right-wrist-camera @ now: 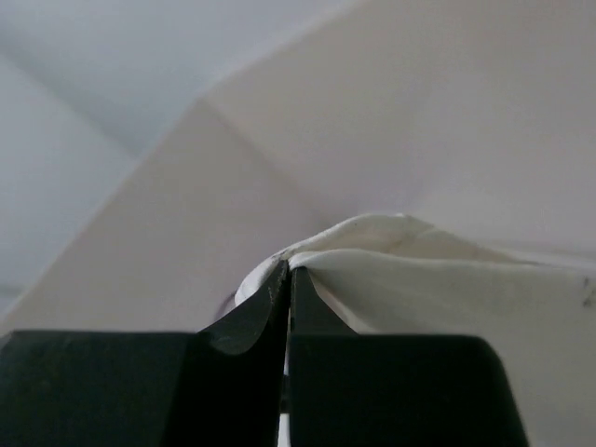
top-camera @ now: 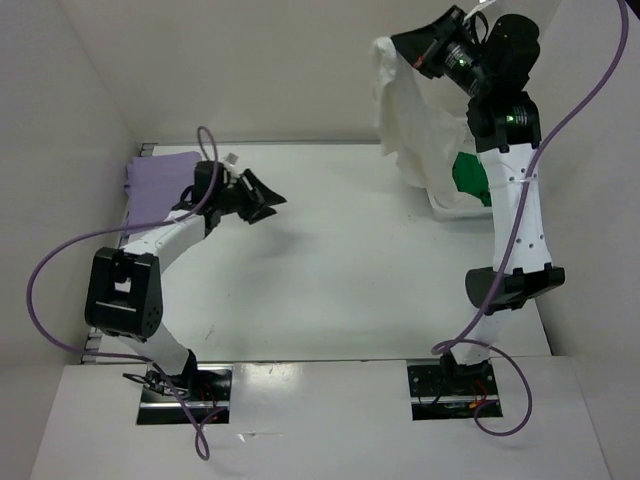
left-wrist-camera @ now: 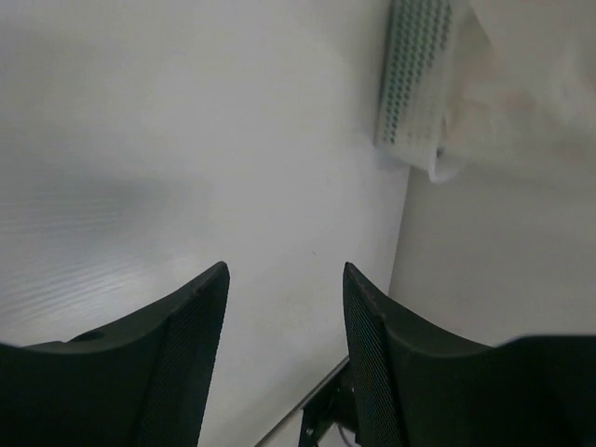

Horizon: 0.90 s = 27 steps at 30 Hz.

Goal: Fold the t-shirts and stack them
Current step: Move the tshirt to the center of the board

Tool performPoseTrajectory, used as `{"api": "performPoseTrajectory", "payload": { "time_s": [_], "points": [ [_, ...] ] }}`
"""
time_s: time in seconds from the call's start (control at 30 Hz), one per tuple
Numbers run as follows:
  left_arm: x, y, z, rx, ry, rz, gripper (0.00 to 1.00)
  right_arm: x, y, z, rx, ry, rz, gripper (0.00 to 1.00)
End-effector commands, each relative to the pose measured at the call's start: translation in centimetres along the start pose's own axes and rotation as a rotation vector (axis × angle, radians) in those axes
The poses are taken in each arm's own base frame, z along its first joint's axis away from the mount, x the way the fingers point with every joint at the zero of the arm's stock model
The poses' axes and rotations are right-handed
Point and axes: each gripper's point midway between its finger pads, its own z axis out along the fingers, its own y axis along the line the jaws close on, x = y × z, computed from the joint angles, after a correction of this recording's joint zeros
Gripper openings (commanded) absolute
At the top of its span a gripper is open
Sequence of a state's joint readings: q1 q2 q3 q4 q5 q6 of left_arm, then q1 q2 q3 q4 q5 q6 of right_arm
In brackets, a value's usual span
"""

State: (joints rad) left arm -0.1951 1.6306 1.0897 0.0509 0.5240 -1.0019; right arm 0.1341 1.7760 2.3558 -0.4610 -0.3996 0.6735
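The right jaws are closed tight on a pinch of the cream t-shirt [right-wrist-camera: 419, 270], a small fold of cloth squeezed between their tips. The left jaws stand partly open and empty.

The cream shirt hangs in the air at the far right of the desk [top-camera: 350, 260], draping in loose folds from the pinch down into the white mesh basket [top-camera: 445, 208]. It looks light, soft and limp. It will not keep a shape by itself, and a one-point hold lets it bunch. A second hold on a free edge or shoulder would likely spread it flat. The green t-shirt [top-camera: 468, 175] lies in the basket behind it. The lavender t-shirt [top-camera: 160, 180] lies flat at the far left.

The right arm [top-camera: 515, 210] stretches up tall, its wrist bent toward the middle. The left arm [top-camera: 170, 235] is folded low, its jaws hovering over bare desk and facing the basket.
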Motion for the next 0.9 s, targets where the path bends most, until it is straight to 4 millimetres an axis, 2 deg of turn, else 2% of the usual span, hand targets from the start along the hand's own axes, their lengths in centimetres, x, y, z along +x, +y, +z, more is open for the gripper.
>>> {"api": "performPoseTrajectory", "payload": {
  "time_s": [0.0, 0.03, 0.07, 0.1, 0.17, 0.2, 0.27, 0.3, 0.33, 0.37, 0.4, 0.43, 0.47, 0.5, 0.53, 0.57, 0.6, 0.67, 0.73, 0.77, 0.83, 0.87],
  "points": [
    [-5.0, 2.6, -3.7, -0.046, -0.175, -0.101, 0.60, -2.9, 12.3, -4.5, -0.405, -0.020, -0.039, 0.00],
    [-5.7, 3.2, -4.7, -0.057, -0.202, -0.108, 0.61, -3.6, 14.9, -6.1, -0.484, -0.028, -0.070, 0.00],
    [-6.7, 3.7, -5.8, -0.065, -0.232, -0.121, 0.61, -3.4, 15.8, -6.4, -0.515, -0.015, -0.064, 0.00],
    [-8.2, 5.4, -7.3, -0.093, -0.279, -0.144, 0.61, -3.6, 16.6, -6.9, -0.544, -0.013, -0.072, 0.00],
    [-9.2, 6.6, -9.0, -0.113, -0.315, -0.165, 0.62, -3.2, 16.9, -6.8, -0.590, 0.009, -0.066, 0.00],
    [-10.4, 7.2, -10.3, -0.119, -0.356, -0.178, 0.62, -2.7, 16.9, -6.8, -0.605, 0.033, -0.052, 0.00],
    [-10.9, 8.0, -11.1, -0.135, -0.375, -0.199, 0.64, -2.3, 16.8, -7.0, -0.624, 0.064, -0.048, 0.00],
    [-11.1, 7.9, -11.1, -0.130, -0.380, -0.193, 0.65, -1.1, 15.2, -5.8, -0.580, 0.103, -0.032, 0.00],
    [-11.3, 7.6, -11.2, -0.127, -0.384, -0.175, 0.65, -0.8, 14.7, -6.1, -0.547, 0.107, -0.043, 0.00],
    [-11.2, 7.6, -11.1, -0.123, -0.376, -0.164, 0.66, 1.8, 9.7, -3.5, -0.430, 0.167, -0.005, 0.00],
    [-10.9, 7.4, -10.9, -0.121, -0.367, -0.150, 0.68, 2.7, 7.5, -2.8, -0.406, 0.166, 0.001, 0.00],
    [-10.5, 7.6, -10.6, -0.138, -0.354, -0.125, 0.68, 3.2, 6.5, -3.9, -0.385, 0.160, 0.014, 0.00],
    [-10.1, 7.7, -10.3, -0.152, -0.343, -0.106, 0.68, 7.8, 0.0, -2.4, -0.249, 0.239, 0.116, 0.00],
    [-9.9, 7.7, -10.3, -0.170, -0.347, -0.086, 0.69, 9.2, -3.7, -2.7, -0.171, 0.261, 0.161, 0.00],
    [-9.2, 7.2, -9.7, -0.167, -0.325, -0.044, 0.69, 11.0, -6.0, -2.7, -0.147, 0.289, 0.188, 0.00],
    [-8.3, 7.6, -9.3, -0.177, -0.299, -0.038, 0.69, 15.4, -10.3, -3.2, -0.060, 0.362, 0.248, 0.00],
    [-7.8, 7.5, -8.9, -0.185, -0.285, -0.019, 0.69, 16.8, -12.5, -3.5, -0.004, 0.370, 0.260, 0.00],
    [-5.5, 7.4, -7.6, -0.208, -0.220, 0.041, 0.69, 20.4, -16.0, -4.8, 0.092, 0.430, 0.304, 0.00],
    [-3.6, 7.9, -6.5, -0.253, -0.167, 0.076, 0.70, 21.4, -19.3, -5.7, 0.240, 0.429, 0.280, 0.00],
    [-1.9, 8.1, -5.6, -0.267, -0.118, 0.097, 0.71, 21.9, -20.3, -5.8, 0.273, 0.436, 0.270, 0.00],
    [-0.5, 8.9, -5.3, -0.304, -0.085, 0.115, 0.71, 21.5, -21.8, -6.1, 0.340, 0.412, 0.251, 0.01],
    [-0.2, 8.4, -5.2, -0.300, -0.084, 0.147, 0.72, 21.6, -22.7, -6.3, 0.370, 0.409, 0.258, 0.03]
  ]
}}
